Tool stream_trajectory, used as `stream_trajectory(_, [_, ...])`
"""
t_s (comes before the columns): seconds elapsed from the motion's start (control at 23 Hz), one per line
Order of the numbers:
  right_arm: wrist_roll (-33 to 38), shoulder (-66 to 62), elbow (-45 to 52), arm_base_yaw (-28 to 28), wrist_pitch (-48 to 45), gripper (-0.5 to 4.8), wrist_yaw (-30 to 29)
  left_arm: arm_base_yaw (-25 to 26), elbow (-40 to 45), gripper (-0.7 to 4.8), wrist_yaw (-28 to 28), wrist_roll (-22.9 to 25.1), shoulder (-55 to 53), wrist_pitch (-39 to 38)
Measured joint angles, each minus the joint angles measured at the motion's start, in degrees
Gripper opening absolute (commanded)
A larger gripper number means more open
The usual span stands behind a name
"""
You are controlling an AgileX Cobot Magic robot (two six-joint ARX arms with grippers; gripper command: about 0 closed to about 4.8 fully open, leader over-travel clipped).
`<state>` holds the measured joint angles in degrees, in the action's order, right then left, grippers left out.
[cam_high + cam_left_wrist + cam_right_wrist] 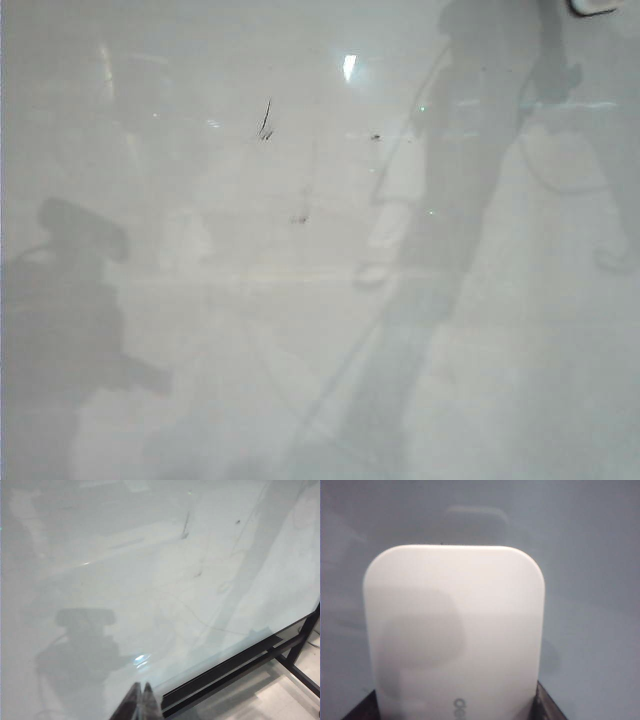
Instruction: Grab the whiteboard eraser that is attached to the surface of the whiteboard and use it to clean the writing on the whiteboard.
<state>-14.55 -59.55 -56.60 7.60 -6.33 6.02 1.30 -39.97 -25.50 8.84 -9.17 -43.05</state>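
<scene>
Right pincer grips the white eraser between dark fingers, just above the whiteboard. Left pincer hangs closed and empty near the board's edge. No red writing shows; a loose grip could drop the eraser.

The whiteboard fills the view. The eraser sits between the right gripper's fingers, over the board's far right corner. The left gripper hangs above the board's near edge, by its frame.
</scene>
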Motion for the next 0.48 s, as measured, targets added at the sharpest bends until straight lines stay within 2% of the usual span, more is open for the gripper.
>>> stream_trajectory(0.09, [2.0, -0.2, 5.1, -1.9, -9.9, 1.47, -0.4, 0.0, 0.0, -0.02, 0.0, 0.0, 0.0, 0.0])
stream_trajectory(0.17, [3.4, -0.6, 9.1, -2.4, -17.0, 1.47, 3.5, 0.0, 0.0, -0.02, 0.0, 0.0, 0.1, 0.0])
stream_trajectory(0.26, [3.9, -0.7, 10.1, -3.1, -18.3, 1.47, 4.3, 0.0, 0.0, -0.02, 0.0, 0.0, 0.1, 0.0])
stream_trajectory(0.35, [4.8, -1.0, 10.1, -6.4, -20.2, 1.47, 3.1, 0.0, 0.0, -0.02, 0.0, 0.0, 0.2, 0.0])
stream_trajectory(0.48, [6.9, -4.3, 9.9, -7.4, -24.1, 1.47, 1.5, 0.0, 0.0, -0.02, 0.0, 0.0, 0.2, 0.0])
